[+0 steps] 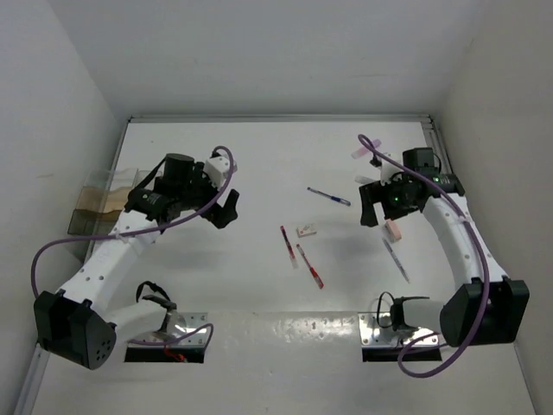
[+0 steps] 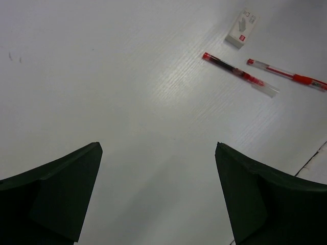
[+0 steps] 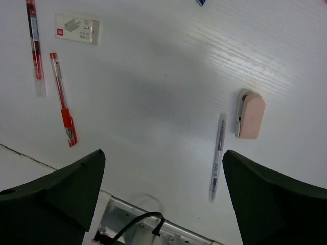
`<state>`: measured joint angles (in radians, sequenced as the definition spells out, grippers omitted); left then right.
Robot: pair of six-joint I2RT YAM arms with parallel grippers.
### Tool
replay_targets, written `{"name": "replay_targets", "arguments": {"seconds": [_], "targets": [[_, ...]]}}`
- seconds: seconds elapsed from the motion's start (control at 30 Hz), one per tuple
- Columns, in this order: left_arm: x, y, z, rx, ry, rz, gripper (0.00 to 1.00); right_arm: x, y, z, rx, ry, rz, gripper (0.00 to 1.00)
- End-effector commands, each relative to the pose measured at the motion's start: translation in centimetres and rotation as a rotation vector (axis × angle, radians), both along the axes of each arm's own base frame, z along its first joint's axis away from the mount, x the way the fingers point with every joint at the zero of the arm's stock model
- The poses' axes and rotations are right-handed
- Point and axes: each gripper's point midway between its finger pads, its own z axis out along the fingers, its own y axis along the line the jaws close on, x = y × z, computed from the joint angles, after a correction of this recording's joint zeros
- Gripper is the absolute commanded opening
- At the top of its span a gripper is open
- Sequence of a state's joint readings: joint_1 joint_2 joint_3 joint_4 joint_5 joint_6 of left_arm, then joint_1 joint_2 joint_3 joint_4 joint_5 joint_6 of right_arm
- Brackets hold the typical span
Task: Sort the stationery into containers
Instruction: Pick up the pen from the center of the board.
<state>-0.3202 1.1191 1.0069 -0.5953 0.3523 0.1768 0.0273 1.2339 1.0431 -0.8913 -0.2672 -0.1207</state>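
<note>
Stationery lies loose on the table [image 1: 259, 164]: two red pens [image 1: 288, 245] side by side in the middle, a whitish box of staples just beyond them, a blue pen [image 1: 329, 196] farther back; to the right, a pink stapler [image 1: 393, 230] and a grey-purple pen [image 1: 397, 259] lie near the right gripper [image 3: 163, 152]; a pink marker [image 1: 357, 153] lies far right; the containers [image 1: 104, 203] sit at the left edge; the left gripper [image 2: 158, 145] and the right one both gape wide, holding nothing
</note>
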Motion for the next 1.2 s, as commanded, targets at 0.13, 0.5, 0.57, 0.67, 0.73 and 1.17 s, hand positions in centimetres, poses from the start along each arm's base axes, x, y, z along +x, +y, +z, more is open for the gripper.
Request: {"name": "replay_targets", "arguments": {"seconds": [0.13, 0.5, 0.57, 0.67, 0.73, 1.17], "targets": [[-0.7, -2.9, 1.9, -0.087, -0.044, -0.190, 1.00, 6.5, 2.8, 0.1, -0.126, -0.076, 0.225, 0.73], [-0.2, -4.0, 0.3, -0.129, 0.061, -0.251, 1.00, 16.2, 6.2, -4.5, -0.283, 0.032, 0.381, 0.40], [-0.3, -3.9, -0.1, -0.128, 0.066, -0.253, 1.00, 16.7, 6.2, -6.2, -0.302, 0.076, 0.418, 0.42], [0.0, -3.8, -0.5, -0.130, 0.080, -0.237, 1.00, 17.9, 6.4, -6.9, -0.311, 0.090, 0.456, 0.43], [0.1, -3.8, -0.8, -0.133, 0.093, -0.241, 1.00, 18.3, 6.5, -7.0, -0.318, 0.086, 0.478, 0.43], [0.8, -3.6, -1.2, -0.165, 0.122, -0.219, 1.00, 16.8, 5.8, -12.3, -0.404, 0.183, 0.558, 0.43]]}}
